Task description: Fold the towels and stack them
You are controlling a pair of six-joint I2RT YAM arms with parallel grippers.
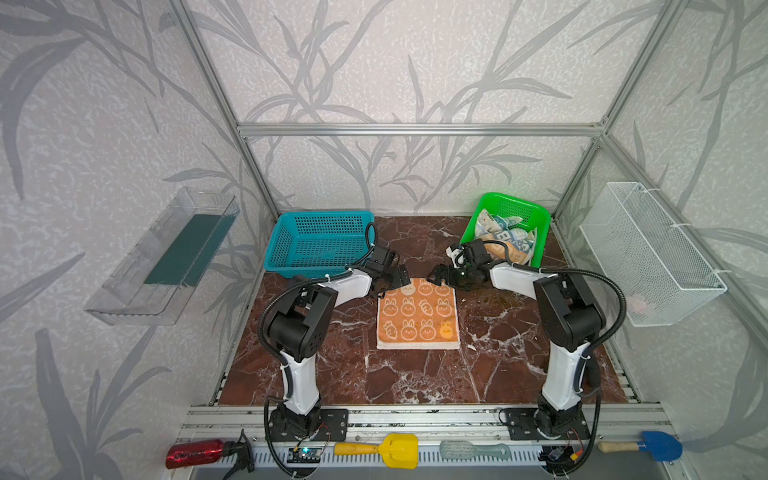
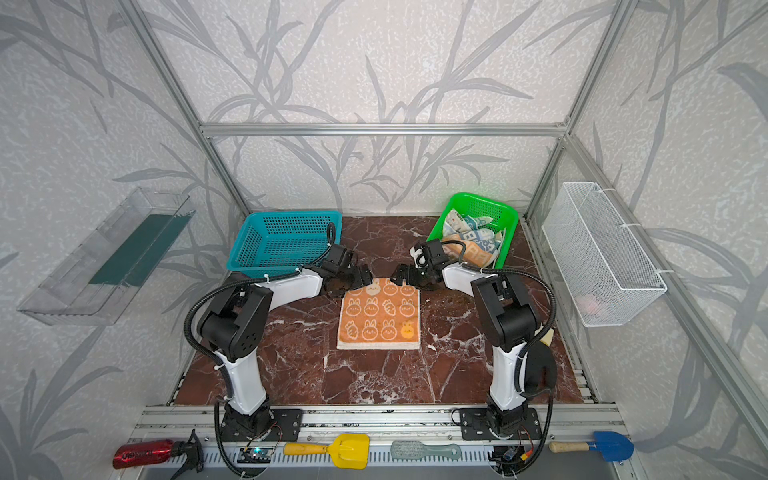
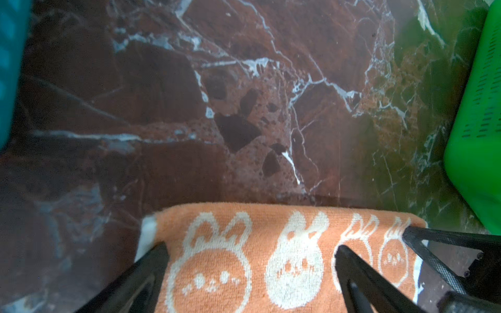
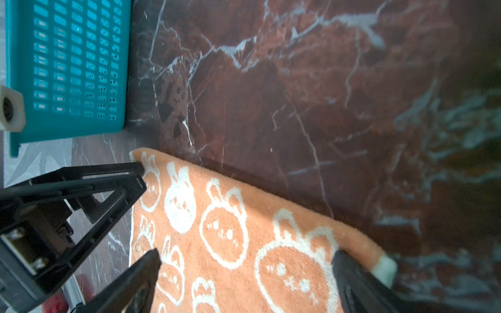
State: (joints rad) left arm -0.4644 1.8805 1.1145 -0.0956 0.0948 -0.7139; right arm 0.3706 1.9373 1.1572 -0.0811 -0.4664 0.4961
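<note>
Top views both show the orange towel (image 1: 417, 318) (image 2: 379, 318) with white bunnies lying flat in the middle of the brown marble desk (image 1: 415, 374), its edges about parallel to the desk edges. At its near edge a white border is visible.

The left hand (image 1: 392, 284) is over the far left corner of this towel, and the right hand (image 1: 441, 279) is over the far right corner. The two hands point toward each other and are near, but they are apart.

In the left wrist view the left hand (image 3: 252, 257) has its two black fingers (image 3: 151, 260) spread wide. Bunny cloth shows between them, and nothing is gripped. The far edge of the towel looks thick and rounded there. In the right wrist view the right hand (image 4: 246, 260) is also spread wide above the cloth and holds nothing. Whether any fingertip touches the cloth, I cannot tell.

The striped towel (image 1: 505, 239), blue, orange and cream with letters, lies crumpled in the green basket (image 1: 517, 203) at the far right of the desk. More pale cloth is bunched behind it in the same basket, and I cannot tell which towel it is. The teal basket (image 1: 320, 243) stands at the far left of the desk, just behind the left hand.
</note>
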